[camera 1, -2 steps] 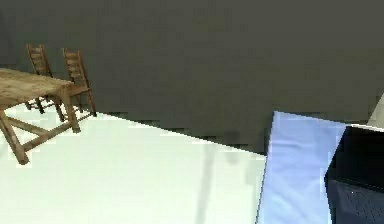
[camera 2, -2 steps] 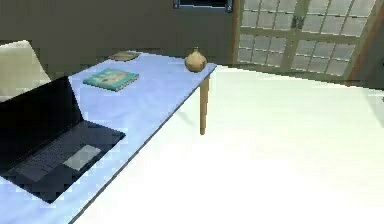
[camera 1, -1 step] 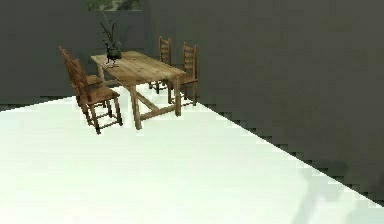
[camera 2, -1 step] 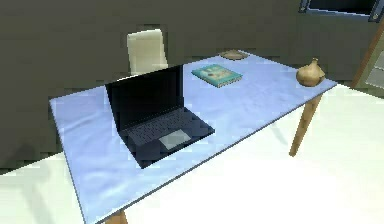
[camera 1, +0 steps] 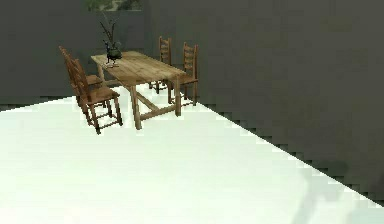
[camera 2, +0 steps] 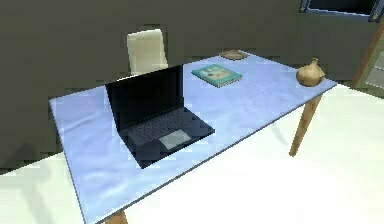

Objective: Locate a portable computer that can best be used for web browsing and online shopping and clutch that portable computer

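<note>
On the table [camera 2: 90,170] with the blue top, a dark laptop [camera 2: 160,118], lid up, close to the near edge and left of the middle. Front corner of its base almost at that edge. Farther along, by the far edge, a blue-green book [camera 2: 216,74] and a small flat round thing [camera 2: 233,54]. At the right corner, a tan vase [camera 2: 311,72]. Behind the far edge, a pale chair [camera 2: 147,48]. All of them well apart from the laptop.

Probably hard and stiff, a bit heavy for thin fingers, smooth and likely slippy. Screen easy to break, hinge likely to swing. Best to grab the flat base by its side edge or front corner, near the table's near edge, and not the lid. Hold it level and lift slowly, so no tipping and no sliding out.

Cannot tell the state of the gripper's fingers.

Ahead in the forward view, a wooden table [camera 1: 140,68] with chairs [camera 1: 95,95] around it and a dark plant [camera 1: 112,45] at its far end. Nothing to fetch there, by the look of it.
</note>
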Robot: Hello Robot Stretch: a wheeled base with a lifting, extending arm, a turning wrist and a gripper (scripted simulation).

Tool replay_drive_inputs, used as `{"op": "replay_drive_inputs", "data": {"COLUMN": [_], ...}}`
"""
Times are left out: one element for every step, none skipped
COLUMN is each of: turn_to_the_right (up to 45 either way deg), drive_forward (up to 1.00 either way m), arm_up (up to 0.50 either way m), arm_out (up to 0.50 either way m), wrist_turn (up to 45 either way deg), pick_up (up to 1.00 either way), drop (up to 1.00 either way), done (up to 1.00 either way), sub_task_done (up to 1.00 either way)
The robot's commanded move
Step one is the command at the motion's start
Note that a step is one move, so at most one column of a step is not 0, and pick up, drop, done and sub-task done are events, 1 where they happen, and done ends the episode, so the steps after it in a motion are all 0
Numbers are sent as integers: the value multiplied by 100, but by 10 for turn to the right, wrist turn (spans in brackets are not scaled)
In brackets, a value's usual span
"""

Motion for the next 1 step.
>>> {"op": "replay_drive_inputs", "data": {"turn_to_the_right": [0], "drive_forward": [0], "arm_up": [36], "arm_out": [0], "wrist_turn": [0], "pick_up": [0], "drop": [0], "done": [0], "sub_task_done": [0]}}
